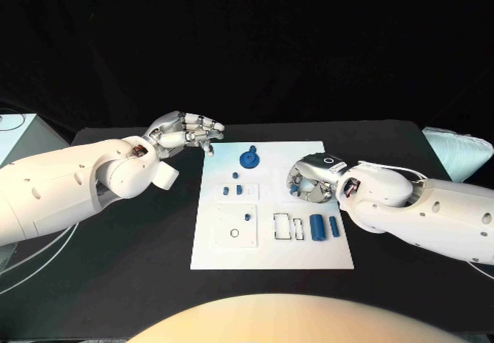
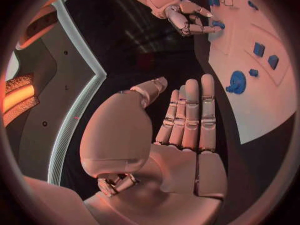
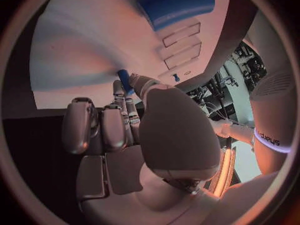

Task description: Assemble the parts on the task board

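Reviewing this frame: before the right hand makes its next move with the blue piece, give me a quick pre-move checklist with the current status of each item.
1. Right hand has a part: ok, its fingers pinch a small blue piece in the right wrist view.
2. Grip firm enough: cannot tell.
3. Left hand out of the way: ok, it hangs off the task board with nothing in it, fingers straight.
4. Board square on the table: ok.
5. Round blue part undisturbed: ok, lying on the board.
6. Target slot free: cannot tell.

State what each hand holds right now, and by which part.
The left hand holds nothing; its fingers are extended beside the task board. The right hand pinches a small blue part by one end, between thumb and finger.
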Controlling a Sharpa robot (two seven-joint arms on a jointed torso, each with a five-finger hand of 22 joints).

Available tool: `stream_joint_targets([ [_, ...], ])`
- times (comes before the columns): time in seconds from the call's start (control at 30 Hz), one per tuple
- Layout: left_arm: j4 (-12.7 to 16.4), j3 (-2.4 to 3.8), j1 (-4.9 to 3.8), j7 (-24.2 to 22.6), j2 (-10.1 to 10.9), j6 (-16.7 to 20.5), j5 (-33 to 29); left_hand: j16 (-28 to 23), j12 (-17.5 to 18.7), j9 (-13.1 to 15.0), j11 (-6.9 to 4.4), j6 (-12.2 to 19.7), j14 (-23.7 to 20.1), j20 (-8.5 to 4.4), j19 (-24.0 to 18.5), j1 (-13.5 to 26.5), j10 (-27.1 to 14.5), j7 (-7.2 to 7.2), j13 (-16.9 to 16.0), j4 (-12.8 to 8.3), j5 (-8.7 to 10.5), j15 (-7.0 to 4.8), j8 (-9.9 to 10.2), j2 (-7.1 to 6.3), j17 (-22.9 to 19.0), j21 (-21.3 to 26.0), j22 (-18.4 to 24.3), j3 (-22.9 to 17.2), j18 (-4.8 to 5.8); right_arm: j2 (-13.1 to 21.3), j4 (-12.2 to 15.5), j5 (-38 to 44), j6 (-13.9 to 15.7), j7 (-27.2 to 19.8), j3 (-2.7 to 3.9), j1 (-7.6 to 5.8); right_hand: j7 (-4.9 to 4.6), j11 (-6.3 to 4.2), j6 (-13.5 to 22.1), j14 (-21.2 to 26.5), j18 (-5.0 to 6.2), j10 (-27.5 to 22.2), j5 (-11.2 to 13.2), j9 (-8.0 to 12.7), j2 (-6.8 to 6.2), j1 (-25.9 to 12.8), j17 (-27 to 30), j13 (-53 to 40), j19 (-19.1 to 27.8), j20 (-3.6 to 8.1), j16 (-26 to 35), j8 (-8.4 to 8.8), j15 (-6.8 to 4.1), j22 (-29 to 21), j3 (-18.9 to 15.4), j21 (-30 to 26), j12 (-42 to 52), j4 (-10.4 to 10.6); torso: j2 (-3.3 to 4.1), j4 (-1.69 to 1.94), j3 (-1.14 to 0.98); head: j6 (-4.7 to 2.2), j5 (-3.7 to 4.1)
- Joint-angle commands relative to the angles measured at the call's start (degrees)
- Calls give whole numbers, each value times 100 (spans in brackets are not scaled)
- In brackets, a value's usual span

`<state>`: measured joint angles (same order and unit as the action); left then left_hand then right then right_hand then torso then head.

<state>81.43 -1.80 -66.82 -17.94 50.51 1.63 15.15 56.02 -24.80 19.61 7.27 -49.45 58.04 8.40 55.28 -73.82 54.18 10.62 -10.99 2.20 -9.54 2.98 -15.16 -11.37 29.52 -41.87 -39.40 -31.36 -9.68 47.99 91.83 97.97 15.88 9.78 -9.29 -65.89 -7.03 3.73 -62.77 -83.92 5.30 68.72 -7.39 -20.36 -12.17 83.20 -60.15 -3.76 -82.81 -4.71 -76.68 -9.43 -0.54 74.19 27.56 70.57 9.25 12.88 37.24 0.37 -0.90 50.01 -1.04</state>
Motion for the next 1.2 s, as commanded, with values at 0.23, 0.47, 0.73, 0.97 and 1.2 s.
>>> stream_joint_targets([
  [0.23, 8, 4, 0, -48, -5, -96, -42, -18, 19, 8, 6, 20, -3, 22, 37, -49, -46, 21, 5, -14, 27, 30, 27, 16, -5, 19, 5, 31, -81, 13, 71, -84, 484, 204, -15, 38, 82, -102, -131, -97, -150, 405, 59, -237, 265, 31, -73, -42, -118, 59, -80, -255, -126, 200, 471, 224, -100, -196, -3, 2, 2, -1, 0],
  [0.47, 3, 4, 2, -45, -3, -99, -42, -19, 18, 9, 6, 21, -5, 23, 41, -54, -48, 21, 7, -9, 26, 31, 25, 22, -5, 27, 11, 37, -82, 150, 289, -285, 702, 253, 2, 26, 77, -112, -65, -97, -162, 508, 47, -393, 229, -67, -78, -45, -134, 77, -95, -376, -134, 259, 661, 275, -201, -335, -8, -3, 1, -1, -13],
  [0.73, -9, 4, 8, -47, -11, -97, -43, -19, 18, 9, 6, 21, -5, 23, 41, -54, -48, 21, 7, -9, 26, 31, 25, 22, -5, 27, 11, 37, -82, 413, 870, -414, 933, 177, 60, -135, 73, -114, -39, -101, -171, 546, 42, -455, 219, -107, -102, -49, -148, 79, -110, -423, -135, 301, 728, 319, -237, -392, -5, 0, 6, -1, -32],
  [0.97, -12, 4, 12, -50, -28, -100, -46, -19, 18, 9, 6, 21, -5, 23, 41, -54, -48, 21, 7, -9, 26, 31, 25, 22, -5, 27, 11, 37, -82, 265, 1192, -504, 948, 8, 65, -153, 68, -111, -20, -99, -170, 556, 37, -487, 213, -129, -93, -50, -144, 79, -109, -445, -134, 299, 761, 312, -263, -423, -2, -5, 2, -1, -95],
  [1.2, -14, 4, 18, -54, -58, -116, -52, -19, 18, 9, 6, 21, -5, 23, 41, -54, -48, 21, 7, -9, 26, 31, 25, 22, -5, 27, 11, 37, -82, -242, 1220, -341, 910, -126, 35, 44, 61, -107, -2, -95, -167, 559, 28, -509, 213, -141, -77, -50, -138, 78, -103, -458, -132, 292, 788, 298, -283, -448, -2, 3, 4, -1, -140],
])
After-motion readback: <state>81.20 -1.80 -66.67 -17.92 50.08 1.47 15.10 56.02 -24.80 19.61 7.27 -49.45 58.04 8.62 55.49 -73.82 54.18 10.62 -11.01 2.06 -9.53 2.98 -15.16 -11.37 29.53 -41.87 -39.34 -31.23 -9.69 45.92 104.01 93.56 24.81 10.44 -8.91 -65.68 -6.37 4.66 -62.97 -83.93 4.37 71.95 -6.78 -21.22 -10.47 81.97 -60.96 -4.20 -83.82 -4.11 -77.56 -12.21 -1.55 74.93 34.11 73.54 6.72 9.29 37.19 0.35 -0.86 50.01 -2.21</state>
